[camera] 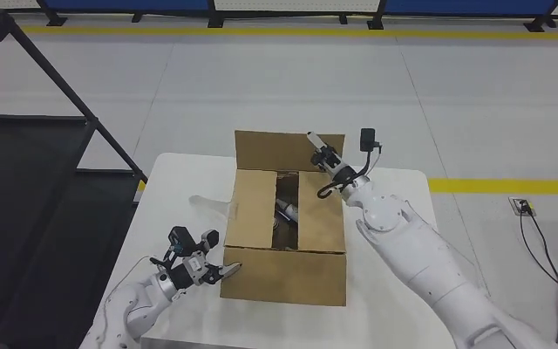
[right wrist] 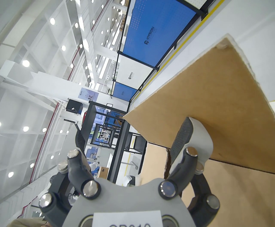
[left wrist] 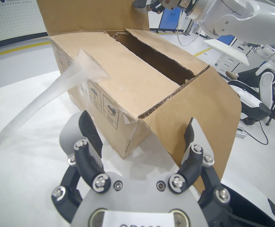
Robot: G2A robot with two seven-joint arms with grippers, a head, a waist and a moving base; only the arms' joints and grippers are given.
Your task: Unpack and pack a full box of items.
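Observation:
A brown cardboard box (camera: pixel 261 209) stands on the white table (camera: pixel 179 188). Its two top flaps lie almost shut, and dark items (camera: pixel 285 214) show through the gap between them. The back flap (camera: pixel 272 148) stands upright and the front flap (camera: pixel 283 277) hangs outward. My left gripper (camera: pixel 228 270) is open at the box's front left corner (left wrist: pixel 126 148), which sits between its fingers (left wrist: pixel 90 129). My right gripper (camera: pixel 318 150) is open at the back flap's (right wrist: pixel 204 103) right end, with one finger (right wrist: pixel 187 137) against the flap's face. A peeled strip of clear tape (left wrist: pixel 64 79) hangs off the box's left side.
A black frame rack (camera: pixel 52 174) stands off the table's left side. Bare table lies to the left of the box and a narrower strip (camera: pixel 392 188) to its right. The right arm (left wrist: pixel 227 19) reaches over the box's far side.

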